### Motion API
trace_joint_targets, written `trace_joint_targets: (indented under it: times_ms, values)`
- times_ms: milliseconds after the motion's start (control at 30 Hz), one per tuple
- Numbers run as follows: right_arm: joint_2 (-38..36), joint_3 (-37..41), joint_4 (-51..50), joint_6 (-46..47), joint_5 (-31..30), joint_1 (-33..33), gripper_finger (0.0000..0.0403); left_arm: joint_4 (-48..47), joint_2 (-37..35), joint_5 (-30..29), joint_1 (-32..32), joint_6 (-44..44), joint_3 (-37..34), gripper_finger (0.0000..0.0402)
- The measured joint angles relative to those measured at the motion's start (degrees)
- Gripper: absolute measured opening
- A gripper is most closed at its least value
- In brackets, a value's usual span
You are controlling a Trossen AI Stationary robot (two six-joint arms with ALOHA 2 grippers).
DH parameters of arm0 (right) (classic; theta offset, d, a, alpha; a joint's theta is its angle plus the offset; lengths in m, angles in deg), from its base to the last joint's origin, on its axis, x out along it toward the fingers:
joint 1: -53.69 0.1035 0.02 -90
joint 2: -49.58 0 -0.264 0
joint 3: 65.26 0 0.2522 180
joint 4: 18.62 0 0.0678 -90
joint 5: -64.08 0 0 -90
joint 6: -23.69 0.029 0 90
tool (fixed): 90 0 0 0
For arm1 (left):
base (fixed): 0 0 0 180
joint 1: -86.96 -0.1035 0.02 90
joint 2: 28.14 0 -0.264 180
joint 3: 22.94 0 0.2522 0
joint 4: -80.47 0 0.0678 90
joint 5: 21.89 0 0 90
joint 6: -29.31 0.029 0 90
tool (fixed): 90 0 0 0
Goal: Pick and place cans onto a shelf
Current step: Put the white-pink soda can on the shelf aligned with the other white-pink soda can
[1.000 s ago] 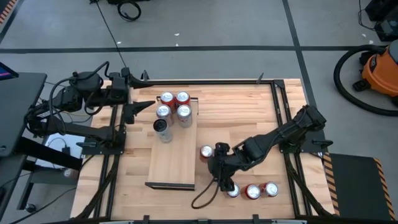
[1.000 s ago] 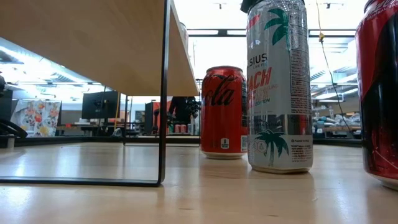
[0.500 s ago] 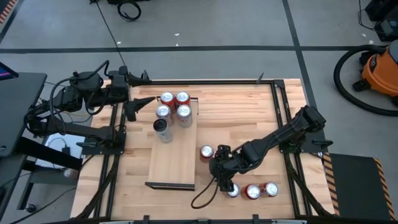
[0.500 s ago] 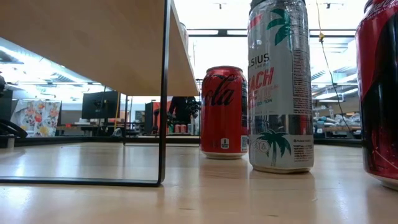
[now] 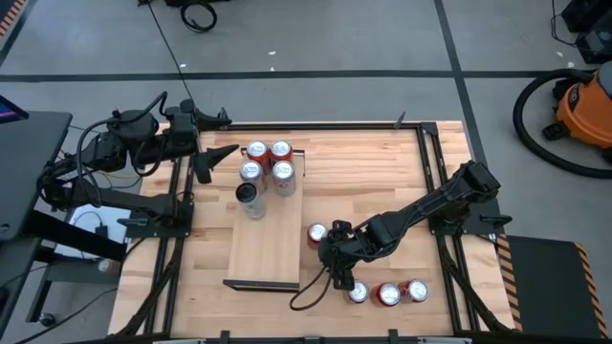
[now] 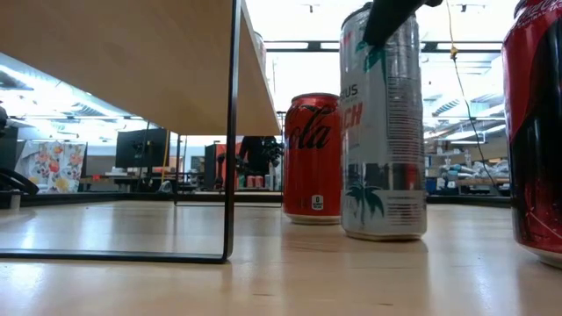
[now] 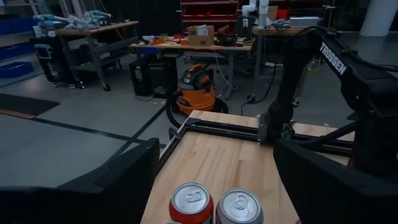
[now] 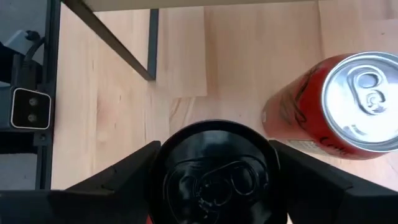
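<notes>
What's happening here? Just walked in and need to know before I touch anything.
A two-armed robot is moving drink cans onto the wooden shelf. The right hand is closing around a tall silver can on the tabletop, beside a red can. The left hand hangs open beside five cans already shelved.
</notes>
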Motion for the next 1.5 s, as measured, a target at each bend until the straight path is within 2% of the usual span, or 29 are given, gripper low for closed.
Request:
trace_joint_targets:
  times_ms: [167,300,467,667,867,1033,1200,1500]
  values:
    - [-0.5,0.0,-1.2,-0.4,2.1,-0.4,0.0268,0.0,0.0,0.0,0.0,0.0,0.0,0.0325]
    - [-2.4,-0.1,-5.9,-1.1,3.4,-0.7,0.0273,0.0,0.0,0.0,0.0,-0.2,0.0,0.0325]
    - [-7.5,-0.2,-11.3,-1.6,2.7,-2.7,0.0277,-0.3,0.0,0.4,0.0,-5.7,0.0,0.0325]
    - [-13.7,-1.1,-14.3,-2.5,0.5,-7.7,0.0276,-3.2,0.0,6.5,0.0,-11.5,0.5,0.0325]
    - [-14.0,-10.0,-21.3,-8.2,1.3,-13.9,0.0276,-13.1,3.2,10.0,0.1,-15.3,6.9,0.0324]
    - [-10.5,-19.1,-23.6,-13.3,2.7,-17.6,0.0276,-20.7,7.5,11.7,0.2,-16.0,13.8,0.0324]
    - [-7.7,-25.4,-20.0,-18.2,3.6,-20.0,0.0276,-24.9,9.7,11.7,0.1,-16.4,15.9,0.0324]
    - [-4.3,-26.2,-9.0,-22.7,7.9,-20.4,0.0276,-25.2,10.2,11.7,0.1,-18.1,16.0,0.0324]
